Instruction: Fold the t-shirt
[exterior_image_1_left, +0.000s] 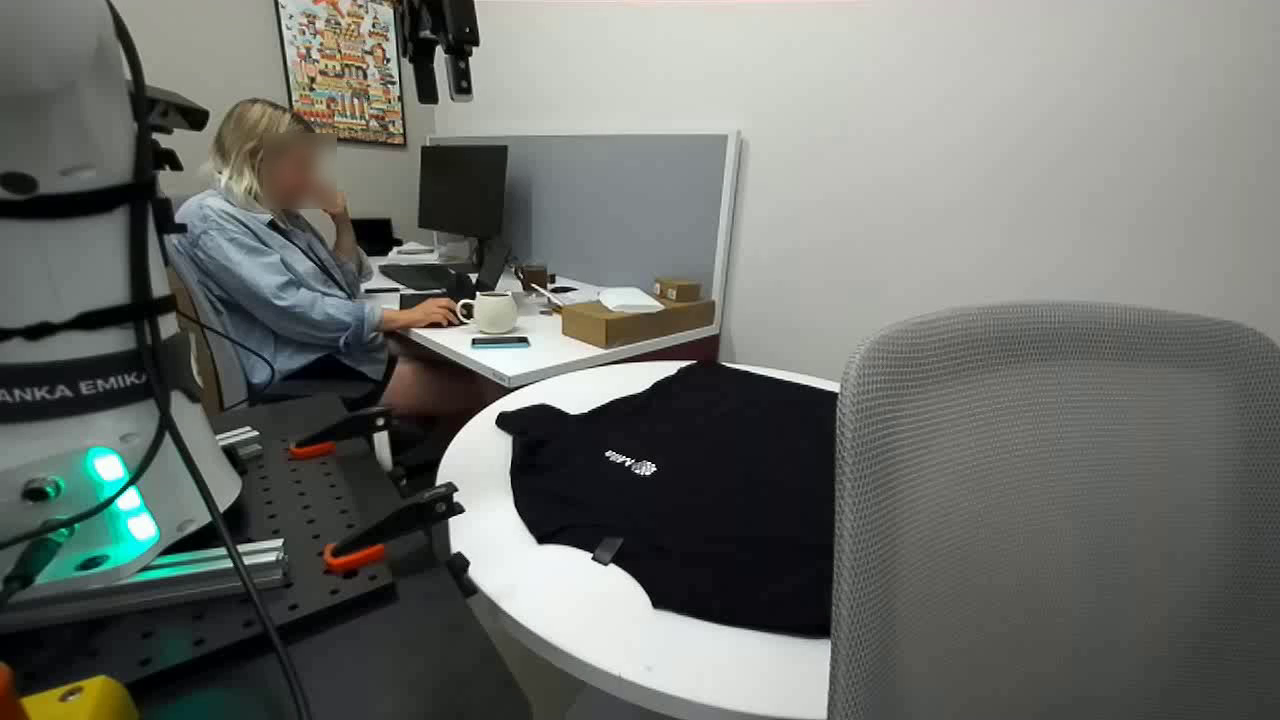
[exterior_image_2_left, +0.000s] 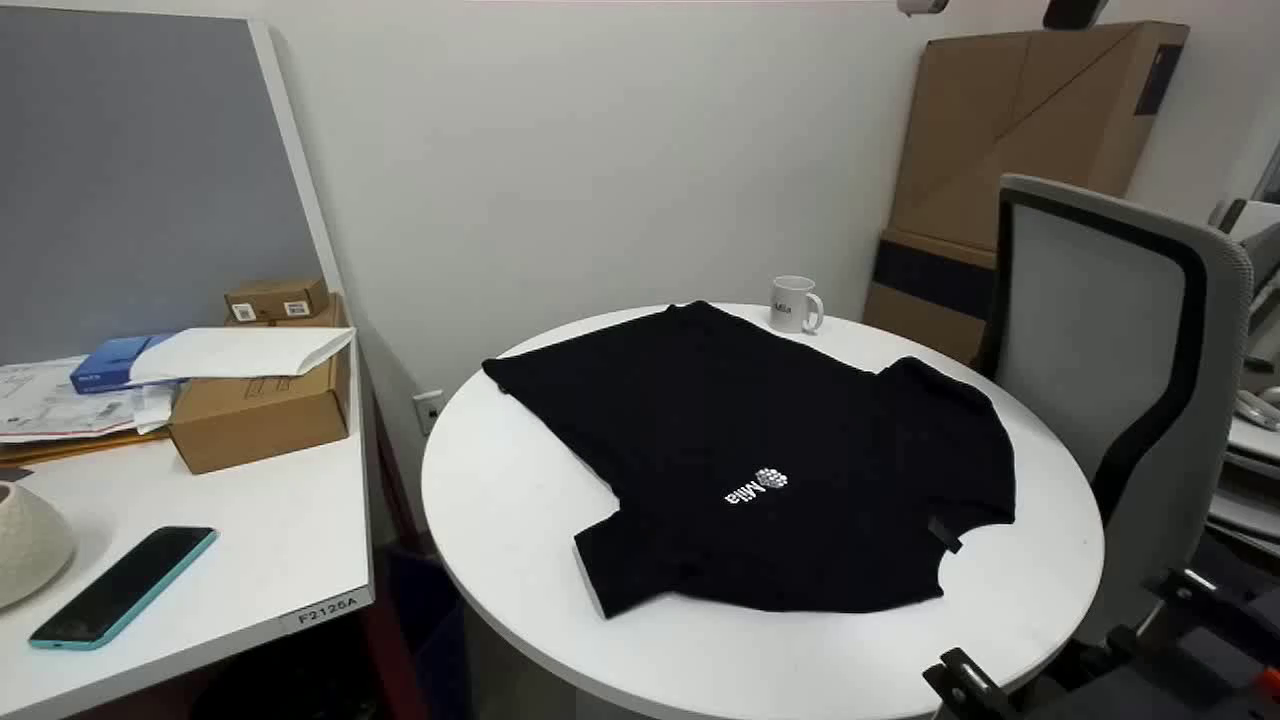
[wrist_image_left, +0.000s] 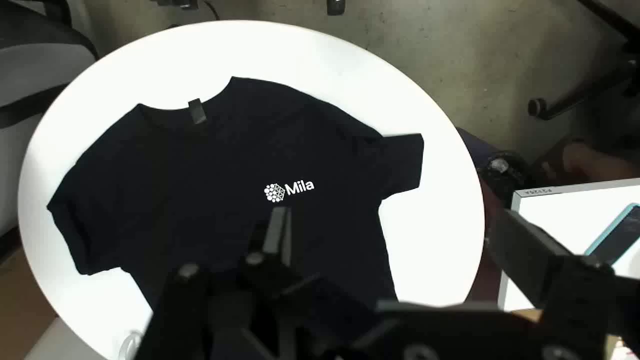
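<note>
The black t-shirt (exterior_image_2_left: 700, 400) lies spread flat, printed side up, on the round white table, in both exterior views and the wrist view. Both short sleeves stick out sideways, and the small white Mila print (wrist_image_left: 289, 190) sits on the chest. A dark tag (wrist_image_left: 197, 111) shows at the neckline. In an exterior view a chair back covers one side and sleeve of the shirt; in the wrist view my own gripper (wrist_image_left: 400, 220) covers part of it. High above the table, seen in an exterior view, the gripper (exterior_image_1_left: 444, 92) hangs with fingers wide apart, holding nothing and well clear of the cloth.
A white mug (exterior_image_2_left: 793, 303) stands on the round table (exterior_image_2_left: 480, 520) beside the shirt's hem side. One office chair (exterior_image_2_left: 1110, 330) is pushed close to the table. Nearby is a desk (exterior_image_1_left: 480, 360) with boxes, where a person (exterior_image_1_left: 280, 260) sits. Clamps (exterior_image_1_left: 400, 525) grip my base plate's edge.
</note>
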